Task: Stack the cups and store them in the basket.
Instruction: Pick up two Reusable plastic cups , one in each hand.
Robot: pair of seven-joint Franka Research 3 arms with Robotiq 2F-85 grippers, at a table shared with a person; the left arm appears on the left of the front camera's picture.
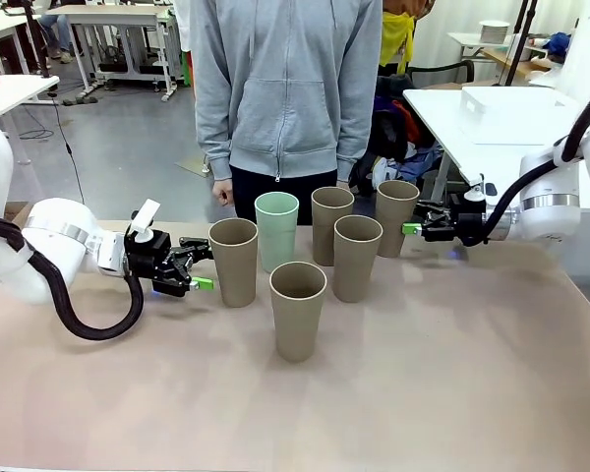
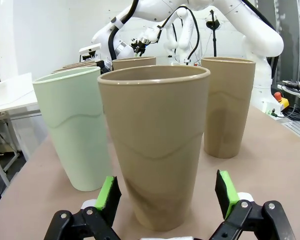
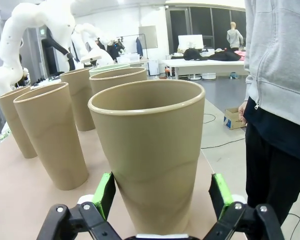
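Note:
Six cups stand upright mid-table: a mint green one [image 1: 276, 230] and five tan ones. My left gripper [image 1: 201, 268] is open at the leftmost tan cup [image 1: 234, 262]. In the left wrist view this cup [image 2: 157, 145] stands between the spread green pads [image 2: 109, 196] without touching them, the mint cup [image 2: 77, 130] beside it. My right gripper [image 1: 411, 228] is open at the rightmost tan cup [image 1: 395, 217]. That cup [image 3: 150, 150] sits between its pads [image 3: 217, 192], which are not touching it. A white rectangular bin [image 1: 516, 108], seemingly the basket, rests on a side table at the far right.
A person in a grey hoodie [image 1: 287, 88] stands at the far edge behind the cups, hands down. Three more tan cups [image 1: 298, 310] [image 1: 358, 257] [image 1: 331, 224] cluster in the middle. The near half of the tan table [image 1: 423, 393] is bare.

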